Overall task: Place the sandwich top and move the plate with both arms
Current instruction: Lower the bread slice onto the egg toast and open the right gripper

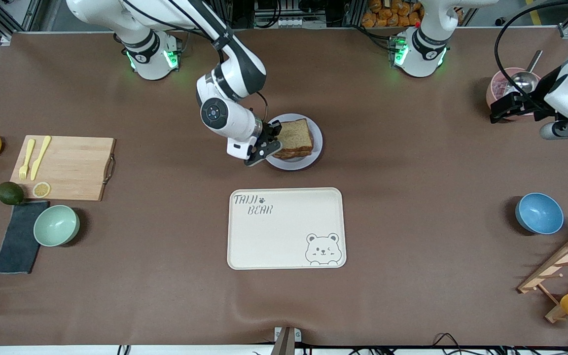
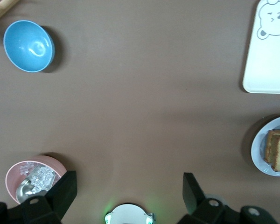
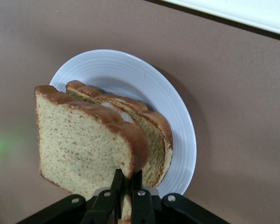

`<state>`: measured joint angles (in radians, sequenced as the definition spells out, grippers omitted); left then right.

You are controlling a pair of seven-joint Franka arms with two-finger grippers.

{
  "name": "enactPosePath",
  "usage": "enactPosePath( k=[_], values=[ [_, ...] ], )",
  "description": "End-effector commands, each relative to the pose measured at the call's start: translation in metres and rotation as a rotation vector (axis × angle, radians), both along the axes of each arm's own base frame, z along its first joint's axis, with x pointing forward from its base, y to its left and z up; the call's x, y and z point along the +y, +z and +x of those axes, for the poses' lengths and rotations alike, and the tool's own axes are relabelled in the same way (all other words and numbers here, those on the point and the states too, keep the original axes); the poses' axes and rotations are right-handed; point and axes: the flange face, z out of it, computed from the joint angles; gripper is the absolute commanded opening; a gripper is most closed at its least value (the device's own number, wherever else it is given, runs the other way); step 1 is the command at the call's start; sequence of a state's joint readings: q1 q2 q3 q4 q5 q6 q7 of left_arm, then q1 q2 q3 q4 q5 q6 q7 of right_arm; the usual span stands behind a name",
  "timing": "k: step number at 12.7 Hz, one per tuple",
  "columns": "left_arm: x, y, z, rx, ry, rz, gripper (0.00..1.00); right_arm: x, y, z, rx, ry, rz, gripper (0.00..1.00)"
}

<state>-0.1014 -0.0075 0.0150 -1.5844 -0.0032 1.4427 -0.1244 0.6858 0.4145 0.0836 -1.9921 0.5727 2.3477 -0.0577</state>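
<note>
- The right gripper (image 1: 270, 140) is pinching the bread top (image 1: 294, 136) by its edge, holding it over the plate (image 1: 316, 148) and the lower slice (image 3: 151, 135) lying there.
- The plate is sitting mid-desk, farther from the front camera than the tray (image 1: 284, 236).
- The left gripper (image 1: 503, 107) is waiting, spread wide, above the pink bowl (image 1: 498, 86).

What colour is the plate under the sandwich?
Pale lavender-grey plate, clearest in the right wrist view.
</note>
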Motion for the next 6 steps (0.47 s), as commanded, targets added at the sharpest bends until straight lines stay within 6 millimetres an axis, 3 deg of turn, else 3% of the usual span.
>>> enactPosePath(
  k=[1, 3, 4, 5, 6],
  values=[
    [-0.008, 0.009, -0.004, -0.013, 0.002, -0.018, 1.00, -0.002, 0.000, -0.005, 0.014, -0.049, -0.003, 0.00],
    [-0.007, 0.020, -0.006, -0.034, 0.003, -0.018, 1.00, -0.003, -0.003, -0.004, 0.018, -0.052, -0.006, 0.00],
    [-0.006, 0.030, -0.006, -0.056, 0.005, -0.013, 1.00, -0.003, -0.004, -0.005, 0.021, -0.053, -0.008, 0.07],
    [-0.006, 0.030, -0.005, -0.058, 0.005, -0.013, 1.00, -0.004, -0.004, -0.004, 0.024, -0.068, -0.012, 0.58],
    [-0.007, 0.031, -0.005, -0.063, 0.005, -0.010, 1.00, -0.003, -0.001, -0.002, 0.022, -0.101, -0.016, 1.00]
  ],
)
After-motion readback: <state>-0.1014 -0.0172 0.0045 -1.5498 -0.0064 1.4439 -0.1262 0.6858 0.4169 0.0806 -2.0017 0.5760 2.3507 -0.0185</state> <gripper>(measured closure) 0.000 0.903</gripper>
